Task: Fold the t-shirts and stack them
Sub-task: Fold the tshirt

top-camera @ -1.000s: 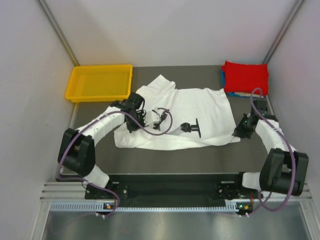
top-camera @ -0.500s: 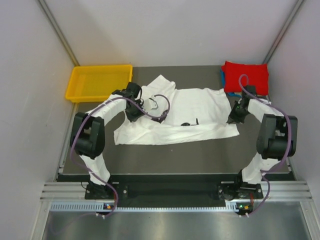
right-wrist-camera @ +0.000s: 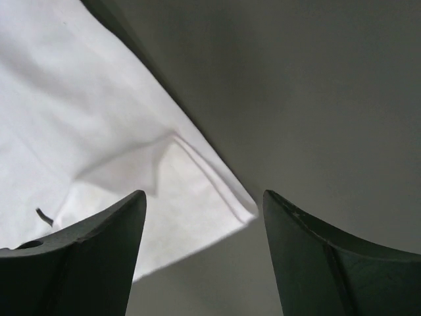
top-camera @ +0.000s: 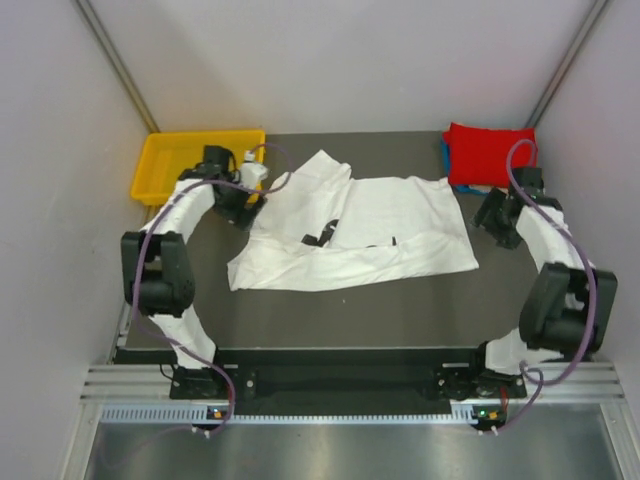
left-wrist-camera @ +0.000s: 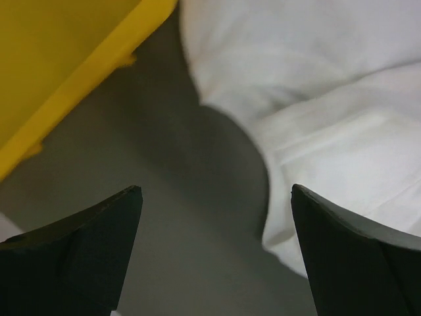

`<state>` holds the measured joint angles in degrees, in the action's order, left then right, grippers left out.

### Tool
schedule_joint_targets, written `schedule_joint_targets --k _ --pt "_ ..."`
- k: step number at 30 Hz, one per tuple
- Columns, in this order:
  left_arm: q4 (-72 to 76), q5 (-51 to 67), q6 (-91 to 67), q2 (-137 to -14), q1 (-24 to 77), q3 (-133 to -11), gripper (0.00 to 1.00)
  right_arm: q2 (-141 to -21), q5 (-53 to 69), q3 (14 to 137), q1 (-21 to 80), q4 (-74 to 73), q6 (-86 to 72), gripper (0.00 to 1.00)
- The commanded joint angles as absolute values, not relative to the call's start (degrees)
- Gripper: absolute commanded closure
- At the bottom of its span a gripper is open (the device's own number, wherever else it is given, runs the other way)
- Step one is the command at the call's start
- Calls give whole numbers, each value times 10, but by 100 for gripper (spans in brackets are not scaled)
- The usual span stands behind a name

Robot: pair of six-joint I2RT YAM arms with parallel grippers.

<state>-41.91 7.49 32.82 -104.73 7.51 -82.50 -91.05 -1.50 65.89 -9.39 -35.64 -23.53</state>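
A white t-shirt (top-camera: 370,225) lies partly folded across the middle of the table, with nothing holding it. At the back right a folded red t-shirt (top-camera: 490,155) rests on a blue one (top-camera: 446,154). My left gripper (top-camera: 238,200) is open just off the white shirt's left edge (left-wrist-camera: 342,131), and bare table and a bit of the shirt's edge show between its fingers (left-wrist-camera: 216,191). Off the shirt's right side, my right gripper (top-camera: 493,217) is also open, low over the table. A corner of the white shirt (right-wrist-camera: 197,197) lies loose under the gap between its jaws (right-wrist-camera: 204,194).
A yellow tray (top-camera: 200,163) stands at the back left, close behind the left gripper; its rim (left-wrist-camera: 99,59) fills the upper left of the left wrist view. Grey walls enclose the dark table (top-camera: 400,310) on three sides.
Both grippers were shut on the white shirt's edges and have opened and let go. The left one moved back-left toward the tray, the right one to the right. The shirt's near part now lies folded farther back.
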Motion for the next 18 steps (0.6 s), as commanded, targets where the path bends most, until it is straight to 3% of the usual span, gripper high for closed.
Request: schedule_joint_targets --k 1,2,5,6,8,10,16,18 --pt "-446 126 307 -957 4 -767 1 -788 -30 577 -112 -372 -249 28" --pt "-440 128 323 -941 -10 -736 1 -777 -3 557 -111 -369 -257 29" --pt "-439 194 427 -870 -4 -627 33 -773 33 492 -112 -334 -275 32" --pt "-439 199 468 -856 -2 -605 37 -777 36 482 -112 -323 -278 32" --pt "-410 196 515 -814 26 -545 29 -793 40 460 -111 -293 -287 34" --pt "-380 206 553 -782 36 -489 11 -817 53 446 -108 -266 -297 36" --pt "-287 179 567 -811 59 -438 9 -855 55 436 -105 -240 -304 48" --pt "-249 155 550 -829 83 -428 11 -851 44 435 -105 -239 -307 61"
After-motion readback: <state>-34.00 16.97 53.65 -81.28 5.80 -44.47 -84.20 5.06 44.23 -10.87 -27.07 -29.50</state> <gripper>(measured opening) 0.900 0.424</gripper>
